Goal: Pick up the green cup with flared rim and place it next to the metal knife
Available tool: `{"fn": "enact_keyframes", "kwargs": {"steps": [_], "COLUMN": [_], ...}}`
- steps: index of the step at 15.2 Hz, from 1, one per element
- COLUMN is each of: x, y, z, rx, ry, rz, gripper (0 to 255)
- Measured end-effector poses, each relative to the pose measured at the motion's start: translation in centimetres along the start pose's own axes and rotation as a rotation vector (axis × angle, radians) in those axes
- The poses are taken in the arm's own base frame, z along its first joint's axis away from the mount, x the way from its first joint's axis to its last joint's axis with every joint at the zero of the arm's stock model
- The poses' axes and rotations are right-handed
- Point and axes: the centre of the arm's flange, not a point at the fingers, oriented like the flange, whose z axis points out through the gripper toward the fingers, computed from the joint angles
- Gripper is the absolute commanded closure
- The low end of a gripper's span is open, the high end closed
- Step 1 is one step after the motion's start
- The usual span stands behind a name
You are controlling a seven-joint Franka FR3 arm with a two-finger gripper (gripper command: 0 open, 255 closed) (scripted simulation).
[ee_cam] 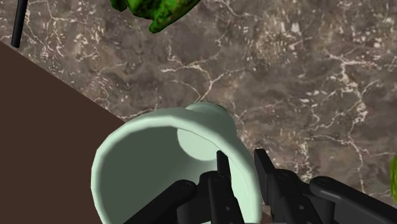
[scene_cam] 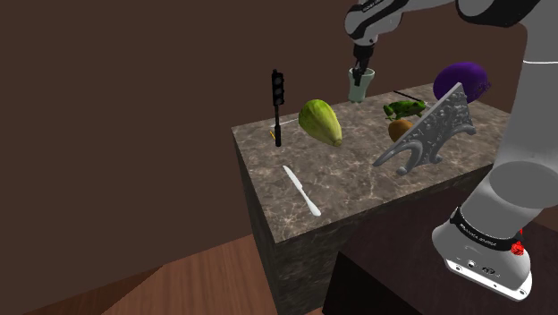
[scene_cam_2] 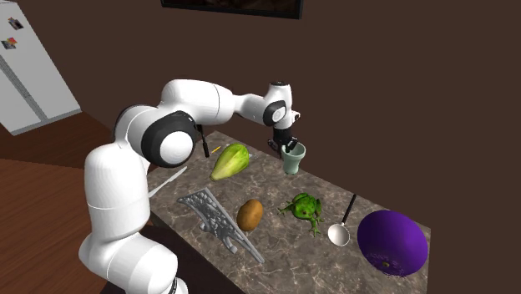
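Dark veined stone bench (scene_cam: 349, 183); brown walls, wood floor (scene_cam: 206, 277). Black gripper (ee_cam: 238, 159) clamped on the wall of pale green flared cup (ee_cam: 146, 159) (by bench edge), well apart from pale flat knife (scene_cam: 301, 191).

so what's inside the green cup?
One finger of the gripper, clasping the wall with the other outside. Floor of the pale green cup shows bare; the wall under the fingers is hidden.

Frog (scene_cam_2: 302, 206) beside spoon (scene_cam_2: 342, 225) on counter (scene_cam_2: 288, 244)
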Motion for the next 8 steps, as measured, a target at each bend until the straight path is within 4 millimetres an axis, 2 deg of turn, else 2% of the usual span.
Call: {"fn": "enact_keyframes", "kwargs": {"steps": [8], "x": [-0.1], "y": [0.5], "z": [-4.2], "rx": [0.0], "ry": [0.0], "rz": [0.0], "gripper": [255]}}
